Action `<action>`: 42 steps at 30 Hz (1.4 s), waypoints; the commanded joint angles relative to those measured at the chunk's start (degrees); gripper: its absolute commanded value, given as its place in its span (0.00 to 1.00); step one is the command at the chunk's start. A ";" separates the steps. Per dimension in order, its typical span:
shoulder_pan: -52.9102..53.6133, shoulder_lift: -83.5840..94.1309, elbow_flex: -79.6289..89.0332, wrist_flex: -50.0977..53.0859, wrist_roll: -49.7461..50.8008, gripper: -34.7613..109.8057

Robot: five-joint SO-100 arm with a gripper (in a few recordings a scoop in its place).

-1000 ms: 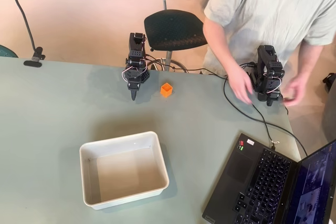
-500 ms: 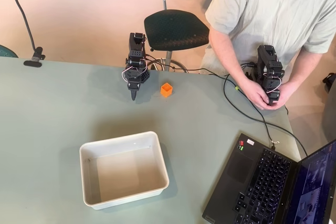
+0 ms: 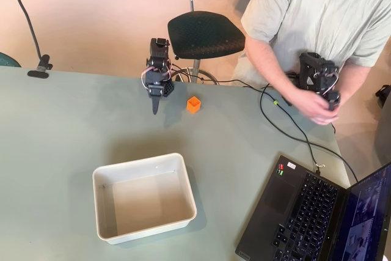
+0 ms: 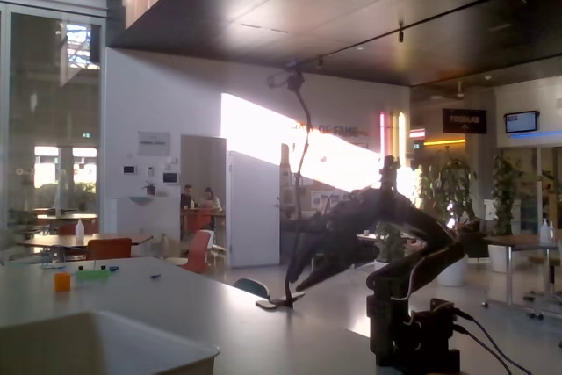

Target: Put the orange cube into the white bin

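The orange cube (image 3: 193, 104) sits on the table near its far edge in the overhead view. My gripper (image 3: 155, 109) points down toward the table a short way left of the cube, apart from it. Its fingers are together with nothing between them. In the fixed view my arm is a dark silhouette at the right, with the gripper (image 4: 297, 277) reaching left above the table. The white bin (image 3: 189, 188) lies empty nearer the front of the table, well below the cube in the overhead view. Its rim (image 4: 132, 333) shows at the lower left of the fixed view.
An open laptop (image 3: 305, 212) lies at the front right corner, and cables (image 3: 287, 128) run across the table's right side. A person (image 3: 317, 10) stands behind the far right edge. A clamp (image 3: 39, 68) grips the far left edge. A chair (image 3: 201, 32) stands behind my arm.
My arm has risen and tilted slightly from its earlier pose, and the gripper tip has moved up and a little sideways. The cube and the bin have not moved. The person's hands have moved at the far right.
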 commanded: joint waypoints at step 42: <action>-60.29 -61.44 -49.57 39.73 9.40 0.35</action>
